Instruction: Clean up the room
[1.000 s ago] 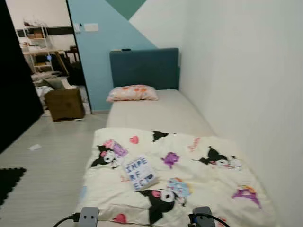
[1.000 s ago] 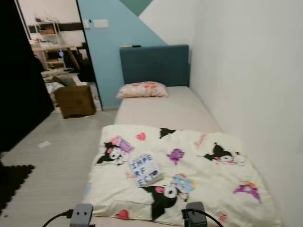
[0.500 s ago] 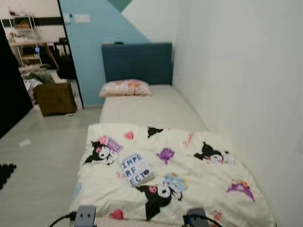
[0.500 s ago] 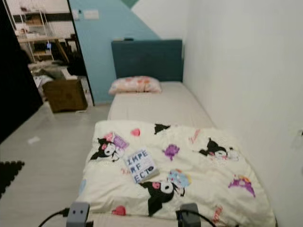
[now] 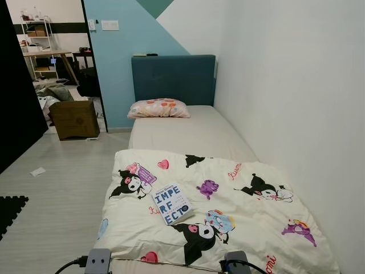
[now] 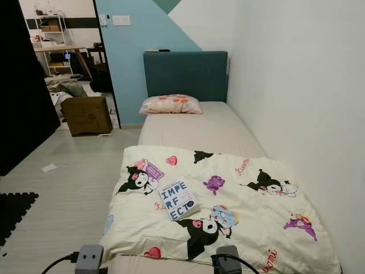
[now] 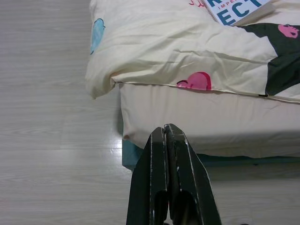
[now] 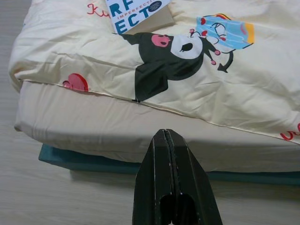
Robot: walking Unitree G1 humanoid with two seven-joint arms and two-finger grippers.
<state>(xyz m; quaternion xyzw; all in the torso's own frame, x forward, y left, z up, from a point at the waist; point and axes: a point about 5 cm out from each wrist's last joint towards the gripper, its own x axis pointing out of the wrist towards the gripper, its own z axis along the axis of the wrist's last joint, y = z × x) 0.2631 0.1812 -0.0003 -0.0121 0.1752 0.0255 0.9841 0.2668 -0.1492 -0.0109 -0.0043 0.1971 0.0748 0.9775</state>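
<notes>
A white book [image 5: 171, 203] with blue letters lies on a cream cartoon-print blanket [image 5: 251, 222] spread over the foot half of a single bed [image 5: 194, 134]. A patterned pillow [image 5: 159, 108] rests by the teal headboard [image 5: 173, 79]. My left gripper [image 7: 166, 132] is shut and empty, held low before the bed's foot corner, over the wooden floor. My right gripper [image 8: 165, 136] is shut and empty too, in front of the bed's foot edge, below the book [image 8: 136, 10]. Both wrists [image 5: 98, 261] sit at the bottom of the head views.
The white wall [image 5: 285, 85] runs along the bed's right side. Left of the bed lies pale wooden floor [image 5: 57, 194] with a paper scrap [image 5: 37, 171] and a black foam mat [image 5: 10, 210]. A cardboard box [image 5: 73, 119] stands by the doorway, with cluttered shelves beyond.
The camera has swung about and steadied; the picture is sharp now. The book, blanket and pillow have not moved.
</notes>
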